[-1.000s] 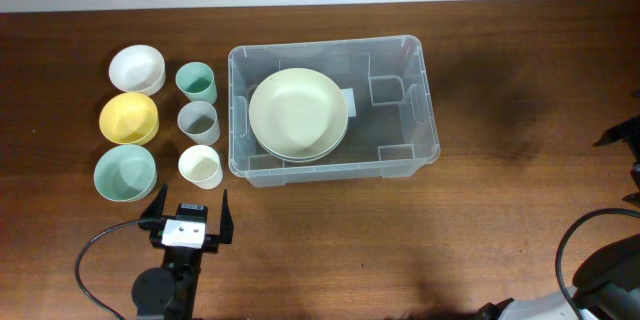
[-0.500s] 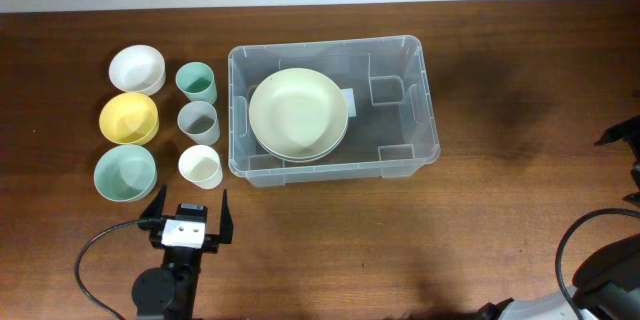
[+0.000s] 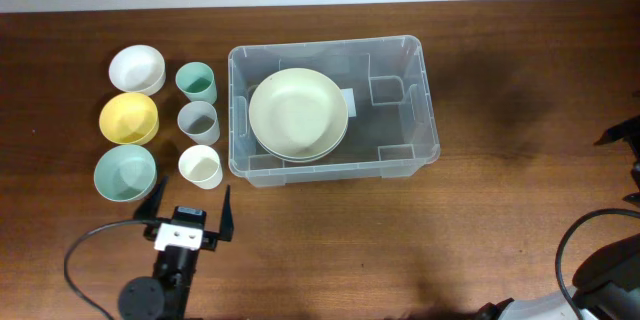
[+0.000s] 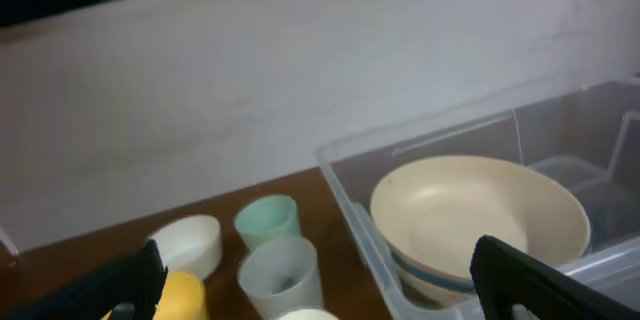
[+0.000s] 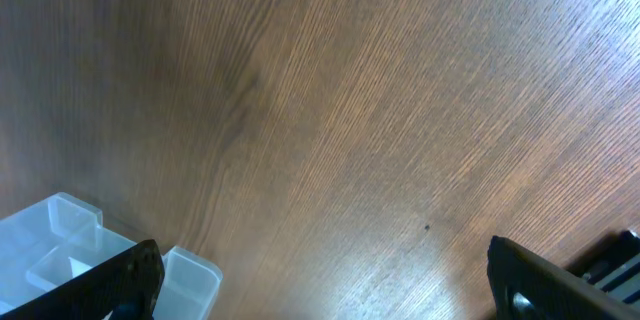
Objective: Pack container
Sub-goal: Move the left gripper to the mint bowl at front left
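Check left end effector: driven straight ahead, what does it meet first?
Likely the cream cup, directly ahead of the open left end effector; grey cup behind it. Height unclear, so it may pass above.

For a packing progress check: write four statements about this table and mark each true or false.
1. The container holds a cream dish. True.
2. The yellow bowl lies inside the container. False: it sits on the table, left of the container.
3. The green cup, grey cup and cream cup stand outside the container. True.
4. The left pincer grips the cream cup. False: it is open and empty, apart from the cup.
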Motion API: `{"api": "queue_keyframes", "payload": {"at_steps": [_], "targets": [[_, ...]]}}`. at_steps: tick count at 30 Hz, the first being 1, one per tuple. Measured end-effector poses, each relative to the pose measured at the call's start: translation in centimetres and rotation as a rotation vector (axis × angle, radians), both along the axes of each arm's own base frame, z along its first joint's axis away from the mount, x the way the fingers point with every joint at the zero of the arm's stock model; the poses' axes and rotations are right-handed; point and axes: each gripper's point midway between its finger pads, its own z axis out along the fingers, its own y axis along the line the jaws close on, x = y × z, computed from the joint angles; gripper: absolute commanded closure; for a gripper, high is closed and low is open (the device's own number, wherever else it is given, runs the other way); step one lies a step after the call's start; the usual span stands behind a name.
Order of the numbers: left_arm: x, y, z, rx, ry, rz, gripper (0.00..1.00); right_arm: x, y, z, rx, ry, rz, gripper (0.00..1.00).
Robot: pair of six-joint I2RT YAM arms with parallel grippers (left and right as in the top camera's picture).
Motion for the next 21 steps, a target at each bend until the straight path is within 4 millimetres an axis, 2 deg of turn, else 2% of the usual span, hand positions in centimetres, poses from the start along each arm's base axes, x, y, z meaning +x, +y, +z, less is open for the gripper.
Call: {"api": "queue_keyframes", "payload": {"at_steps": [4,5,6,10,11,13,15,17,21], "targets": [[0.3,0.8,3.4,0.009,0.102,0.031,0.0,0.0,0.0,0.0,0.0,0.0,0.0,0.01],[0.8,1.1,5.0,0.022,0.172,0.037,0.0,0.0,0.0,0.0,-0.001,0.001,0.0,0.01],[1.3,1.1,5.8,0.037,0.213,0.027,0.0,0.0,0.0,0.0,0.0,0.001,0.0,0.01],[4.4,-1.0,10.5,0.073,0.302,-0.131,0.0,0.0,0.0,0.0,-0.001,0.001,0.0,0.01],[5.3,-1.4,10.9,0.074,0.322,-0.161,0.0,0.0,0.0,0.0,0.0,0.001,0.0,0.01],[6.8,-1.3,10.4,0.043,0.399,-0.166,0.0,0.0,0.0,0.0,0.0,0.001,0.0,0.01],[8.2,-0.2,8.9,-0.033,0.529,-0.099,0.0,0.0,0.0,0.0,0.0,0.001,0.0,0.01],[9.1,1.2,7.3,-0.103,0.679,-0.015,0.0,0.0,0.0,0.0,0.0,0.001,0.0,0.01],[11.3,4.5,6.6,-0.213,0.792,0.129,0.0,0.0,0.0,0.0,0.0,0.0,0.0,0.01]]}}
